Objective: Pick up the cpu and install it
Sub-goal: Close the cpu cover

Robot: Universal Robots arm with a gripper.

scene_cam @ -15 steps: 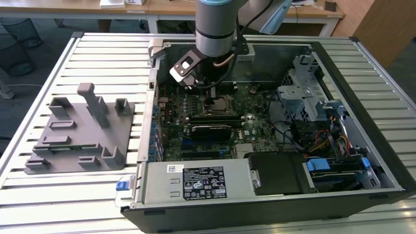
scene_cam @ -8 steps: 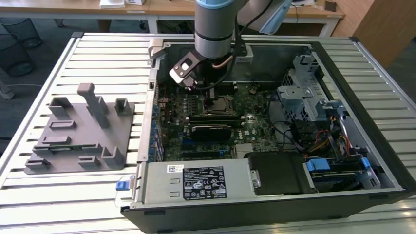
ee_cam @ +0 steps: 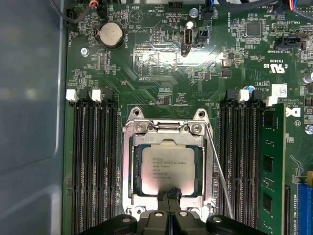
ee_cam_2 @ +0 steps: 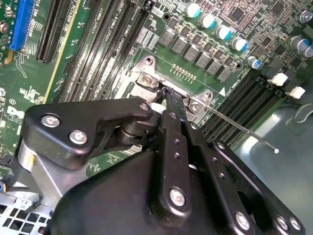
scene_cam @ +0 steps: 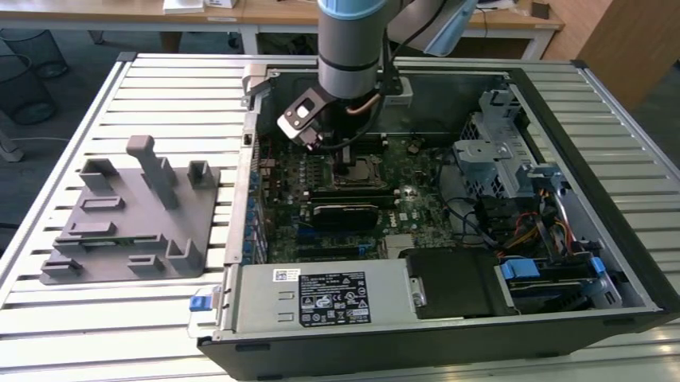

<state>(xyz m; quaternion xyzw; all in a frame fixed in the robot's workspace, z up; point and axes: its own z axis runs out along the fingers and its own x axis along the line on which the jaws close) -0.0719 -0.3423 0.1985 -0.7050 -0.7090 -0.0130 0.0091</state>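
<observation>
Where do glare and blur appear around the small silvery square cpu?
First wrist view: the silvery square cpu shows a soft pale sheen; the blue-grey surface beside it is blurred. Second wrist view: glare on the grey metal panel beyond the black gripper.

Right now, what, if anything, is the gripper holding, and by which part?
Nothing, it seems: the gripper is shut, its tips at one edge of the chip, which lies flat in its socket.
</observation>
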